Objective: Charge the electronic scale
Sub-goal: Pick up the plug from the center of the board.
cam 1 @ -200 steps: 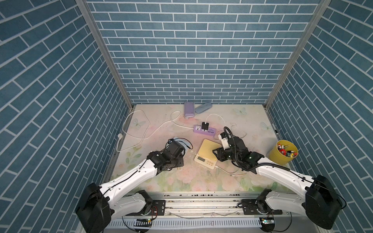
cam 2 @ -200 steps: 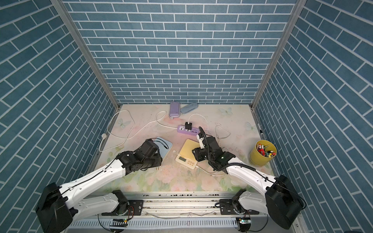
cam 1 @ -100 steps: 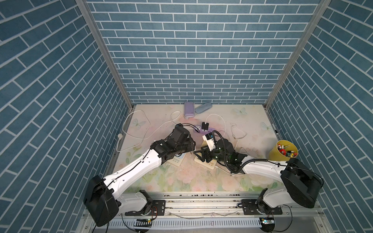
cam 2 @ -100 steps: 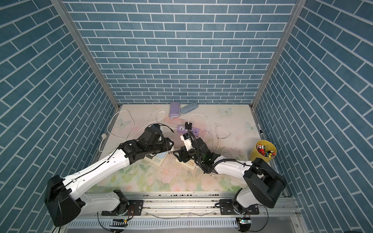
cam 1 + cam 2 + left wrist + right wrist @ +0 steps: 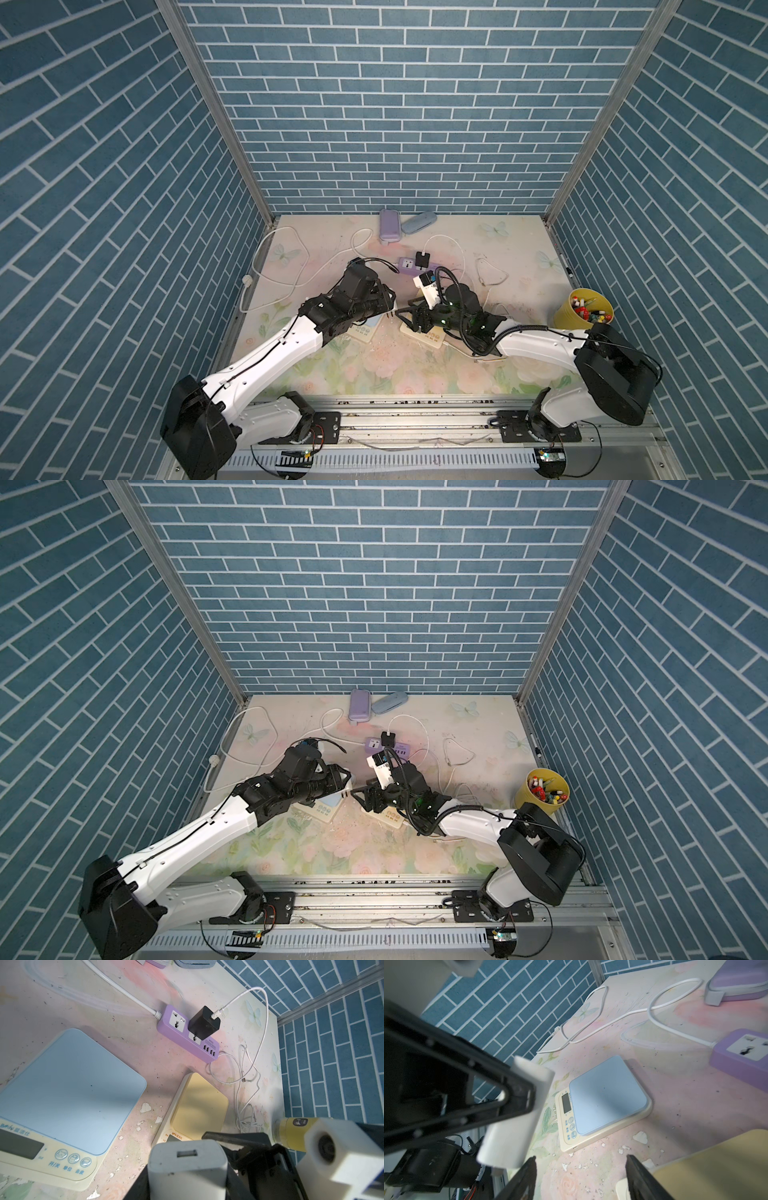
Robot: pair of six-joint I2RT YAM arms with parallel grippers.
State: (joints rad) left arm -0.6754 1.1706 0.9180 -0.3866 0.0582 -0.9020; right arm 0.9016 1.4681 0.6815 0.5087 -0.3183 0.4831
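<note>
Near edge: aluminium rail (image 5: pixel 415 419) with both arm bases. Beyond it, a floral mat (image 5: pixel 374 374), scuffed and flaking in the middle. Blue brick walls (image 5: pixel 395 104) on three sides.

Left arm reaches from the near-left base forward and right, wrist low over the blue scale (image 5: pixel 68 1088). Left gripper (image 5: pixel 388 305) is clamped on a white adapter (image 5: pixel 187 1165), USB port facing up toward the wrist camera.

Right arm comes in from the near-right base, elbow low, pointing left over the yellow scale (image 5: pixel 199 1109). Right gripper (image 5: pixel 409 318) has its jaws well apart, nothing between them. Its tips sit close to the left gripper and the adapter.

Both scales lie flat mid-mat, side by side, blue on the left, displays toward the rail.

Yellow cup (image 5: pixel 575 316) of pens at right edge.

Further back: purple power strip (image 5: pixel 176 1022) with a black charger (image 5: pixel 204 1022) plugged in. White cable (image 5: pixel 219 1012) runs from it, free plug lying on the mat just beyond the yellow scale.

At the back wall: purple case (image 5: pixel 390 224) and blue-grey case (image 5: pixel 419 222), touching.
</note>
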